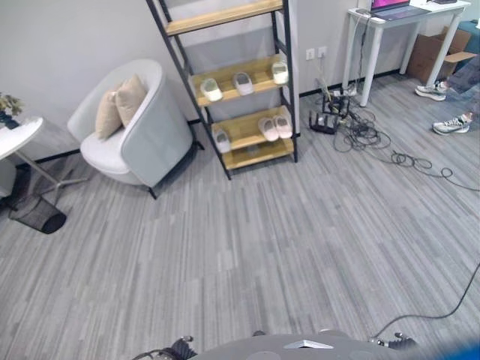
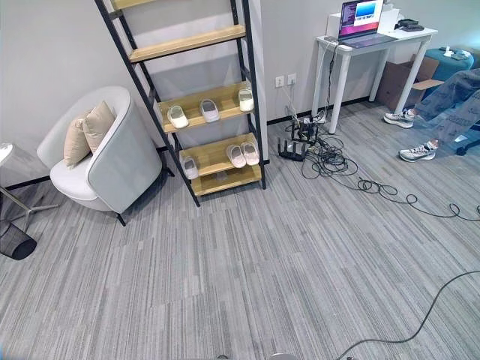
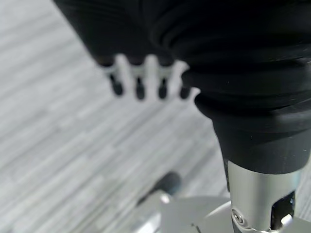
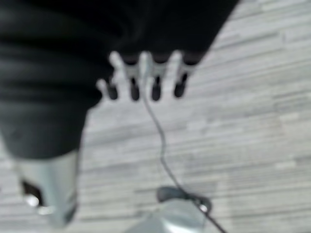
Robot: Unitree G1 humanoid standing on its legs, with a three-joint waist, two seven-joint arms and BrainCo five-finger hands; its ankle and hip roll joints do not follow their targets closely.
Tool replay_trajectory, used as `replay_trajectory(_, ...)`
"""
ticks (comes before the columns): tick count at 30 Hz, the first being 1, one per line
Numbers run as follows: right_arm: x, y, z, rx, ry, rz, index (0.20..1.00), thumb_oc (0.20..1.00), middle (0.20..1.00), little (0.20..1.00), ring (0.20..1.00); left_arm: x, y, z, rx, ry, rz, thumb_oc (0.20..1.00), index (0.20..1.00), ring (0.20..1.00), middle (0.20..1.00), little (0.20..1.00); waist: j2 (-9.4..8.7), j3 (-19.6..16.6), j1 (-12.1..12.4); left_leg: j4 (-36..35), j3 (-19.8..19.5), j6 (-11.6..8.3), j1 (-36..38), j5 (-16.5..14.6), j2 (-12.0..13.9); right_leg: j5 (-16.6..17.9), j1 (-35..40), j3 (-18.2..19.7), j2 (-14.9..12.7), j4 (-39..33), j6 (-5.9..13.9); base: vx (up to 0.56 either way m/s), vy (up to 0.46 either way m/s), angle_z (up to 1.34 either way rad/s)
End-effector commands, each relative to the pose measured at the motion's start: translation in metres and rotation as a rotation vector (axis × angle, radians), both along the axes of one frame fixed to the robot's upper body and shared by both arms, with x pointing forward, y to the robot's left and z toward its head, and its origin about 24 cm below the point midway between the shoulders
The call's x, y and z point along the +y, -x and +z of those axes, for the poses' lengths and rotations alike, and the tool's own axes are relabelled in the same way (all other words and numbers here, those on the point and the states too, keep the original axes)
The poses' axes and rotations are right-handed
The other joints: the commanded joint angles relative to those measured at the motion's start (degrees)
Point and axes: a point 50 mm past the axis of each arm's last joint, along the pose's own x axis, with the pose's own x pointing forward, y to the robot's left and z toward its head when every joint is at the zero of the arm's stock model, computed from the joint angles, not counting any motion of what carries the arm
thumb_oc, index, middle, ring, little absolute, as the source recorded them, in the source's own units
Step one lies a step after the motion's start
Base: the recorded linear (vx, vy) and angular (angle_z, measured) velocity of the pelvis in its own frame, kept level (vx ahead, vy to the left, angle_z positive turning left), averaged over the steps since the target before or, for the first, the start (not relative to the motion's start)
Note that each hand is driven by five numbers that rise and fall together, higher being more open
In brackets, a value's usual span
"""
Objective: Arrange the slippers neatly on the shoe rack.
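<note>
Six pale slippers [image 2: 209, 110] sit on the shoe rack [image 2: 196, 101] in the upper middle of the frame: three spread along one shelf, three on the shelf below. Both the left hand [image 3: 141, 77] and right hand [image 4: 146, 77] hang over the floor [image 2: 255, 255], fingers relaxed, holding nothing.

The rack [image 2: 196, 101] is made up of a black frame and light wooden shelves, on which white slippers [image 2: 244, 154] with grey insides are seen. The floor [image 2: 247, 270] is striped in mixed greys. The armchair [image 2: 112, 161] is covered in white, with two beige cushions [image 2: 86, 131] on it. The wall [image 2: 52, 60] is painted pale grey. A white desk [image 2: 360, 45] is topped by a laptop [image 2: 360, 19] whose screen is lit pink and blue. A black mesh bin [image 1: 37, 214] is set beside a white round table [image 1: 16, 135]. White-and-grey trainers [image 2: 416, 152] and blue jeans [image 2: 454, 97] are worn by a person. Black cables [image 2: 330, 154] are strewn across the floor.
</note>
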Motion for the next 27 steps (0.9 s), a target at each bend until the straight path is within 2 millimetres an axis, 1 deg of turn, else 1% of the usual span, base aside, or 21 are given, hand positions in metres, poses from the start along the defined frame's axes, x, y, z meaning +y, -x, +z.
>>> replay_trajectory(1,0.015,-0.010,-0.005,-0.006,-0.037,0.013,1.000,1.000,1.000,1.000,1.000,-0.007,-0.022,0.002,-0.056,0.013,-0.001,1.000,1.000,1.000,1.000,1.000,-3.80,2.49,-0.53,-2.25,-1.88,-1.46,3.59,-4.13,0.79,9.25,11.15,-2.22,-2.70,-22.15,7.20,0.00,0.000,0.00)
replay_trajectory(4,0.014,-0.008,-0.005,0.001,-0.033,0.008,1.000,1.000,1.000,1.000,1.000,-0.005,-0.021,0.002,-0.050,-0.004,-0.007,1.000,1.000,1.000,1.000,1.000,-4.08,2.42,-0.35,-2.25,-1.96,-1.39,3.63,-4.15,0.80,9.37,11.14,-2.29,-2.58,-22.15,7.21,0.00,-0.001,0.02)
replay_trajectory(6,0.014,-0.007,-0.005,0.002,-0.037,0.000,1.000,1.000,1.000,1.000,1.000,-0.004,-0.022,0.003,-0.064,0.002,0.028,1.000,1.000,1.000,1.000,1.000,-4.30,2.36,-0.16,-2.25,-2.19,-1.38,3.60,-4.13,0.83,9.38,11.20,-2.45,-2.46,-22.15,7.20,-0.01,-0.006,0.08)
replay_trajectory(8,0.016,-0.006,-0.006,0.000,-0.049,-0.006,1.000,1.000,1.000,1.000,1.000,-0.002,-0.019,0.002,-0.053,-0.002,0.041,1.000,1.000,1.000,1.000,1.000,-4.77,2.35,0.02,-2.25,-2.27,-1.35,3.58,-4.12,0.86,9.50,11.16,-2.52,-2.44,-22.15,7.23,0.00,-0.003,0.02)
replay_trajectory(14,0.019,-0.006,-0.007,0.011,-0.064,-0.006,1.000,1.000,1.000,1.000,1.000,-0.003,-0.012,0.000,-0.010,-0.007,0.026,1.000,1.000,1.000,1.000,1.000,-5.24,2.51,0.22,-2.25,-2.40,-1.47,3.23,-4.01,0.79,9.87,10.98,-2.59,-2.50,-22.15,7.37,0.01,-0.014,0.00)
replay_trajectory(17,0.016,-0.010,-0.005,-0.009,-0.069,-0.017,1.000,1.000,1.000,1.000,1.000,-0.002,-0.009,0.000,0.001,-0.004,0.023,1.000,1.000,1.000,1.000,1.000,-5.06,2.84,0.15,-2.25,-2.36,-1.72,3.20,-3.93,0.97,9.78,10.86,-2.65,-2.33,-22.15,7.25,0.05,-0.082,0.02)
replay_trajectory(19,0.012,-0.002,-0.005,0.014,-0.067,-0.042,1.000,1.000,1.000,1.000,1.000,-0.003,-0.012,0.001,-0.004,0.002,0.005,1.000,1.000,1.000,1.000,1.000,-4.56,3.45,-0.08,-2.25,-2.48,-1.90,3.07,-3.80,1.29,9.56,10.55,-2.58,-2.08,-22.15,7.04,0.06,-0.119,0.00)
replay_trajectory(21,0.010,0.004,-0.006,0.038,-0.068,-0.049,1.000,1.000,1.000,1.000,1.000,-0.007,-0.013,0.000,0.012,0.001,-0.081,1.000,1.000,1.000,1.000,1.000,-4.15,4.16,-0.61,-1.99,-2.00,-2.26,3.20,-3.74,1.79,9.34,10.43,-2.08,-1.91,-22.15,6.79,0.05,-0.067,0.00)
replay_trajectory(22,0.009,0.006,-0.005,0.054,-0.064,-0.036,1.000,1.000,1.000,1.000,1.000,-0.008,-0.014,0.000,0.014,-0.006,-0.125,1.000,1.000,1.000,1.000,1.000,-4.13,4.77,-0.85,0.51,-1.77,-2.43,2.13,-4.56,2.03,9.31,10.32,-1.58,-2.00,-22.15,6.52,0.02,-0.064,-0.01)
replay_trajectory(24,0.003,0.010,-0.004,0.086,-0.048,-0.003,1.000,1.000,1.000,1.000,1.000,-0.006,-0.023,0.002,-0.005,-0.007,-0.138,1.000,1.000,1.000,1.000,1.000,-4.48,6.03,-0.82,9.03,-1.06,-3.18,-1.42,-6.85,1.97,8.66,10.32,-1.43,-2.21,-21.89,5.70,-0.01,-0.078,-0.08)
replay_trajectory(25,0.001,0.007,-0.003,0.089,-0.040,0.013,1.000,1.000,1.000,1.000,1.000,-0.006,-0.032,0.004,-0.034,-0.006,-0.133,1.000,1.000,1.000,1.000,1.000,-4.60,7.05,-0.44,14.07,-1.06,-3.88,-4.08,-6.04,1.78,8.48,10.63,-1.74,-2.33,-21.86,5.32,-0.01,-0.088,-0.02)
replay_trajectory(26,-0.002,0.004,-0.001,0.093,-0.025,0.030,1.000,1.000,1.000,1.000,1.000,-0.006,-0.043,0.006,-0.073,-0.007,-0.132,1.000,1.000,1.000,1.000,1.000,-4.97,8.21,0.08,19.05,-0.81,-4.30,-6.99,-4.29,1.78,8.51,11.28,-2.29,-2.70,-21.96,4.84,-0.01,-0.072,0.16)
replay_trajectory(27,-0.005,0.002,0.000,0.093,-0.017,0.038,1.000,1.000,1.000,1.000,1.000,-0.005,-0.050,0.008,-0.094,-0.011,-0.135,1.000,1.000,1.000,1.000,1.000,-5.10,8.80,0.27,23.01,-0.66,-4.40,-9.26,-3.01,1.88,8.34,11.69,-2.88,-2.83,-22.07,4.49,0.03,-0.048,0.20)
